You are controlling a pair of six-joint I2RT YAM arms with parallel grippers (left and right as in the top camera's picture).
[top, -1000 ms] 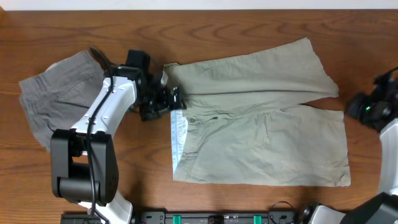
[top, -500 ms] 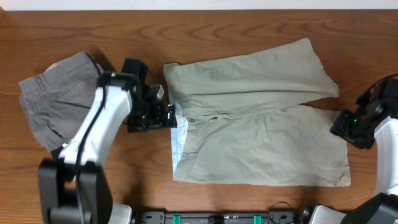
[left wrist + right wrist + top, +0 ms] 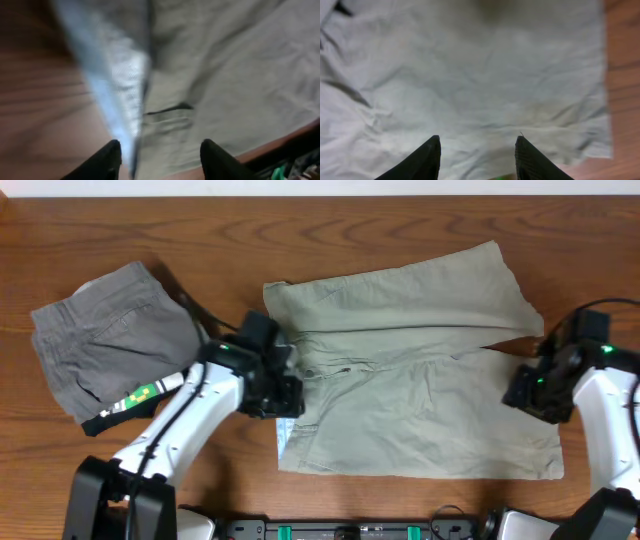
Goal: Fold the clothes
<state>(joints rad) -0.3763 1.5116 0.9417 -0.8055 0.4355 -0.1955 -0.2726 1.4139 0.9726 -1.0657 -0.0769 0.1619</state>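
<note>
Nearest the robot, the shorts (image 3: 420, 370) lie flat on the tabletop (image 3: 200, 230). Their long axis runs left-right: waistband to the left, leg hems to the right, near leg towards the robot, far leg angled away. Striped lining (image 3: 285, 435) shows at the near waistband corner. Left claw (image 3: 283, 395) sits over the waistband just above that corner. In the blurred wrist view its fingers (image 3: 111, 156) are apart with lining and cloth in the gap below, so open, nothing pinched that I can see. Right claw (image 3: 525, 392) hangs over the near leg's hem end, fingers (image 3: 430, 155) spread over bare cloth, open too, holding nothing. So each arm is nearest its own end, left to the waistband and right to the hem, with the cloth straight under both. Likely next: both pinch the near leg and carry it over the far one, folding along the long axis. Farther left lie grey shorts (image 3: 110, 340), apart and not involved.
</note>
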